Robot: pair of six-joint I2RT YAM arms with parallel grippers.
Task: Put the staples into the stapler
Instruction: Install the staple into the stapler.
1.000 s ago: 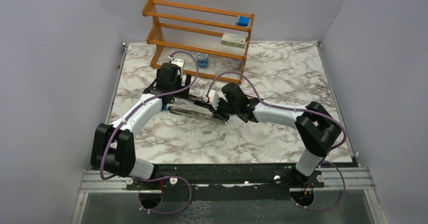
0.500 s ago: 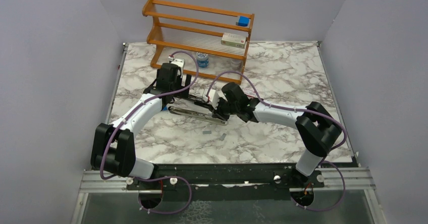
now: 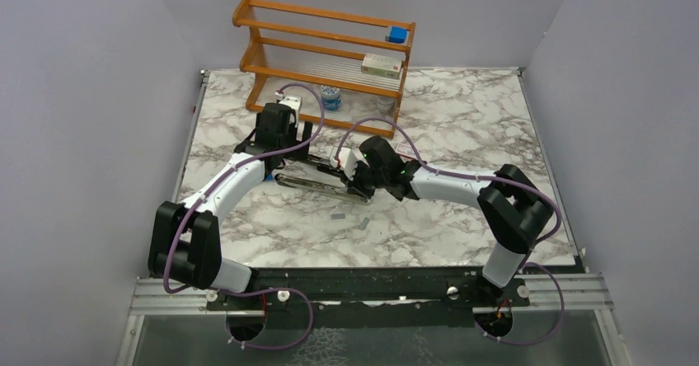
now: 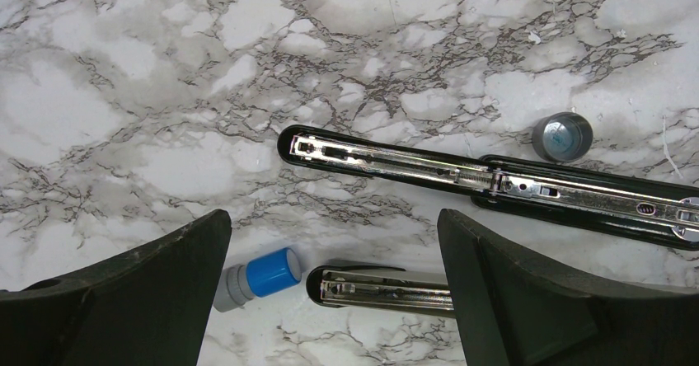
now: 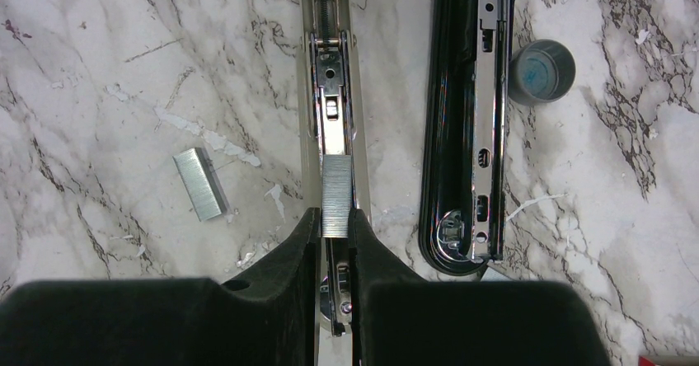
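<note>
Two staplers lie opened out flat on the marble, side by side. In the right wrist view my right gripper (image 5: 335, 222) is shut on a silvery strip of staples (image 5: 336, 193), held right over the silver staple channel (image 5: 330, 77) and in line with it. The black stapler (image 5: 449, 135) lies to the right. A second strip of staples (image 5: 200, 184) lies loose on the marble to the left. My left gripper (image 4: 332, 218) hangs wide open above the staplers' far ends (image 4: 387, 158), holding nothing. In the top view both grippers (image 3: 280, 153) (image 3: 356, 186) flank the staplers.
A small blue-capped bottle (image 4: 257, 277) lies beside the lower stapler's end. A grey cap (image 5: 541, 71) stands by the black stapler. Two loose staple strips (image 3: 337, 215) lie nearer the front. At the back stands a wooden rack (image 3: 330, 44) with a blue block (image 3: 398, 35) and a box (image 3: 382, 65).
The right arm has hardly moved, still gripping the staples. The left arm and the staplers have not moved.
</note>
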